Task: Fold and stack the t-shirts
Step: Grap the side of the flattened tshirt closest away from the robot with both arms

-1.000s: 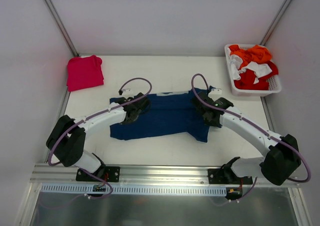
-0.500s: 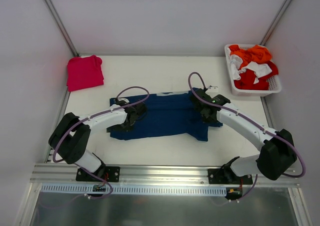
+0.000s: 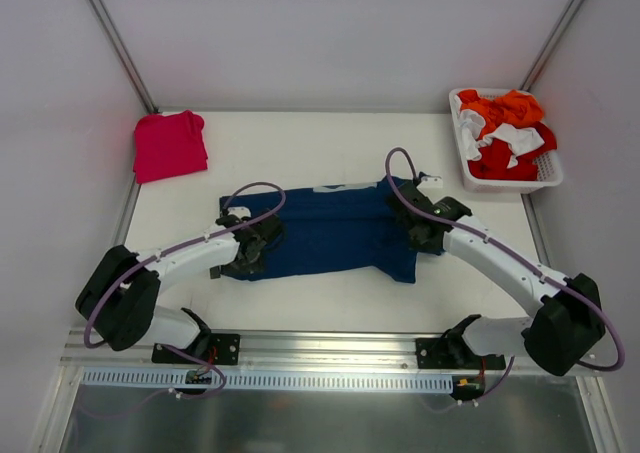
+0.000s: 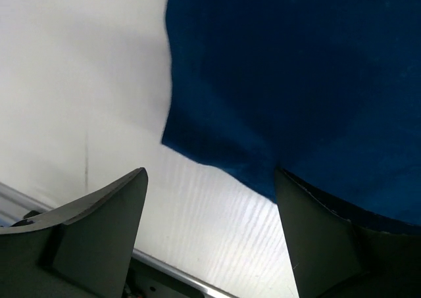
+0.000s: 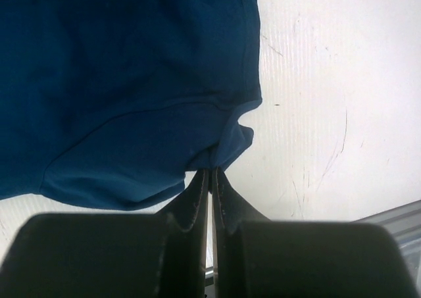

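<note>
Fold under way: right gripper (image 5: 210,173) pinched shut on the edge of the navy t-shirt (image 5: 118,81), left gripper (image 4: 210,179) open at its hem

The left jaws stand wide with the cloth ungrasped; they must close on it, I judge, before both arms can fold. The shirt lies spread on the table (image 3: 330,143), soft, matte, puckered at the pinch; the pinkish-red t-shirt (image 3: 170,145) sits folded far-left

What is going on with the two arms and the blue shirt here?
Both arms are at the navy t-shirt, which lies spread on the table. The right gripper is shut on its edge; the left gripper is open over the opposite edge. The pink t-shirt sits folded at the far left.
</note>
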{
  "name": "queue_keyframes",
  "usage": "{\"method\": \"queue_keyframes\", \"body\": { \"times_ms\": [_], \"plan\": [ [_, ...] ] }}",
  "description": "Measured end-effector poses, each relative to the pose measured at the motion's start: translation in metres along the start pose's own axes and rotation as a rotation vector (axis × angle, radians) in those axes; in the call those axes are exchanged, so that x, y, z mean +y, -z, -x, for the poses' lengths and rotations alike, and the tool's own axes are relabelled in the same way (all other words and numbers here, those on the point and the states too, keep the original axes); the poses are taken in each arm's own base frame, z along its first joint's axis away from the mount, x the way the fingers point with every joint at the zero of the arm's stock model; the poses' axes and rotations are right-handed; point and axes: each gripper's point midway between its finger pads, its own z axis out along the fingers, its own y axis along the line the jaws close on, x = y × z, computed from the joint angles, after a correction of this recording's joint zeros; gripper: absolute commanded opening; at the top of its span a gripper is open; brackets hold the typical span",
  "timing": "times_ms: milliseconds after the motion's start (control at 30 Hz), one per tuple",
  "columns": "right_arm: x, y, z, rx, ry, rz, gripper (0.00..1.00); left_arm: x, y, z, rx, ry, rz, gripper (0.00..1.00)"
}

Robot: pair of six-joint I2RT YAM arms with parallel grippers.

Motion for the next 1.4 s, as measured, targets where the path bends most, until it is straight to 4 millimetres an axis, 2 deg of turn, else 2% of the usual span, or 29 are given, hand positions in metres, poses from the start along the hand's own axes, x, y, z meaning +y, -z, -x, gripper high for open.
{"method": "queue_keyframes", "body": {
  "times_ms": [133,267,400,500,533,633,667,1067,1233,1400],
  "plan": [
    [-0.003,0.002,-0.004,-0.007,-0.009,0.014,0.01,-0.014,-0.011,-0.007,0.024,-0.004,-0.034,0.77],
    [-0.007,0.007,-0.004,-0.027,-0.025,0.028,0.01,-0.024,-0.014,0.001,0.008,0.014,-0.078,0.72],
    [-0.009,0.012,-0.002,-0.045,-0.04,0.04,0.01,-0.032,-0.017,0.007,0.009,0.058,-0.121,0.47],
    [-0.01,0.013,-0.001,-0.048,-0.044,0.043,0.01,-0.037,-0.02,0.01,0.019,0.089,-0.157,0.45],
    [-0.01,0.013,-0.002,-0.048,-0.044,0.043,0.01,-0.037,-0.021,0.011,0.023,0.096,-0.162,0.39],
    [-0.01,0.013,-0.002,-0.047,-0.043,0.042,0.01,-0.043,-0.022,0.014,0.038,0.108,-0.184,0.04],
    [-0.01,0.013,-0.002,-0.047,-0.043,0.042,0.01,-0.047,-0.022,0.016,0.039,0.11,-0.19,0.0],
    [-0.01,0.013,-0.002,-0.046,-0.043,0.041,0.0,-0.048,-0.021,0.017,0.042,0.108,-0.191,0.0],
    [-0.01,0.009,-0.003,-0.035,-0.03,0.024,0.0,-0.027,-0.017,0.008,0.052,0.093,-0.133,0.0],
    [-0.003,0.006,0.006,-0.021,-0.014,0.004,0.01,-0.012,-0.003,0.025,0.008,0.089,-0.074,0.0]
  ]
}}
